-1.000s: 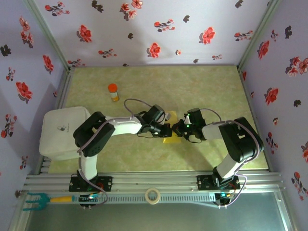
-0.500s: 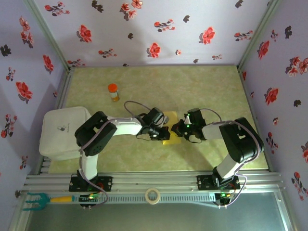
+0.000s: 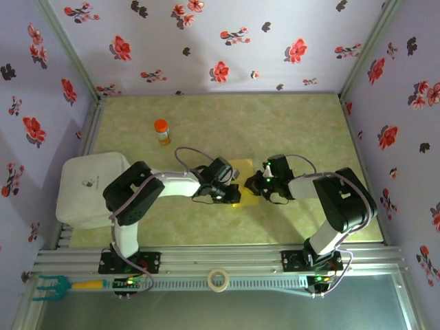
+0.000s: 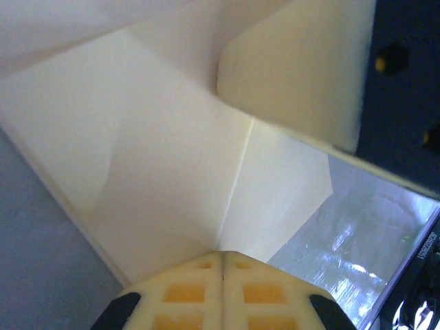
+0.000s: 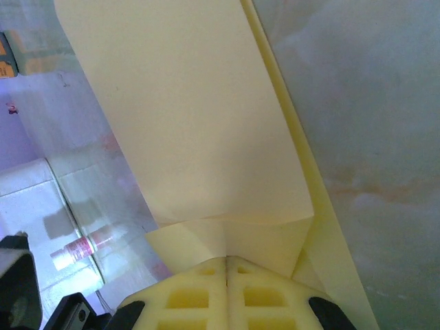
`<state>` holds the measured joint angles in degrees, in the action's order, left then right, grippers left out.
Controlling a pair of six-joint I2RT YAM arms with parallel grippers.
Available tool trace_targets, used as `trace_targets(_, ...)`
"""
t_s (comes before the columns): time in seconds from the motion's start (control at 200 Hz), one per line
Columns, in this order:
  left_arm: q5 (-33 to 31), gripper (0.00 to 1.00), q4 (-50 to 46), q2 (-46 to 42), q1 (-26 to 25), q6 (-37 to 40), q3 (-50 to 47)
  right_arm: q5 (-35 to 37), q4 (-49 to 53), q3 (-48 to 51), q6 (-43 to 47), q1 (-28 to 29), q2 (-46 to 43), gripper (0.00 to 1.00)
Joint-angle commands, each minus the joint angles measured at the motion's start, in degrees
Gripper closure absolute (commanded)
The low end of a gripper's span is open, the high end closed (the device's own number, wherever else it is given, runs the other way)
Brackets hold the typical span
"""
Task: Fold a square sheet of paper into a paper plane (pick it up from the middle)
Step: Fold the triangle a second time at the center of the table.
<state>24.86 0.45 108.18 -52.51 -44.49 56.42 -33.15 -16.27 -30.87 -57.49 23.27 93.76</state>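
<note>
Left gripper (image 4: 223, 256) and right gripper (image 5: 227, 258) are both clamped fully closed, each pinching a creased part of the yellow paper (image 3: 241, 169), which lies mid-table (image 3: 206, 113) between them, well apart from the bottle (image 3: 161, 131).

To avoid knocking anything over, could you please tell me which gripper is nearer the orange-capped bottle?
The left gripper: it pinches the yellow paper on its left side, where the orange-capped bottle stands farther back; the right gripper pinches the opposite side.

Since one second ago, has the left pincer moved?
Yes. The left pincer shifted slightly toward the near rail, away from the bottle.
</note>
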Motion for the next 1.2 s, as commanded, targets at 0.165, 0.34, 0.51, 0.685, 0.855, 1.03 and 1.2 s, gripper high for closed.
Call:
trace_targets(0.165,-3.67,1.0,-8.25,-4.36,-1.45,1.65,-5.85,3.37,7.25,0.37,1.42,-0.06,1.03,1.0)
trace_targets(0.34,-5.0,1.0,-8.48,-8.94,-1.98,2.15,-6.61,3.34,7.24,0.29,1.33,-0.06,0.68,1.0)
trace_targets(0.51,-5.8,1.0,-3.87,-12.82,-1.46,1.58,-5.09,3.16,7.13,0.38,1.16,-0.06,0.4,1.0)
trace_targets(0.685,-3.66,1.0,-2.85,-7.32,0.11,1.28,0.35,3.37,6.96,0.55,1.07,-0.06,0.34,1.0)
trace_targets(0.855,-3.15,1.0,-2.91,-1.86,0.55,1.81,4.19,2.81,5.73,0.73,0.55,-0.06,0.81,1.0)
trace_targets(1.03,-5.41,1.0,-4.94,1.86,0.74,1.83,5.08,2.55,5.32,0.72,0.37,-0.06,0.41,1.0)
trace_targets(1.2,-6.23,1.0,-5.0,1.87,0.74,0.14,0.42,0.81,6.35,-1.46,1.65,-0.52,-0.97,1.0)
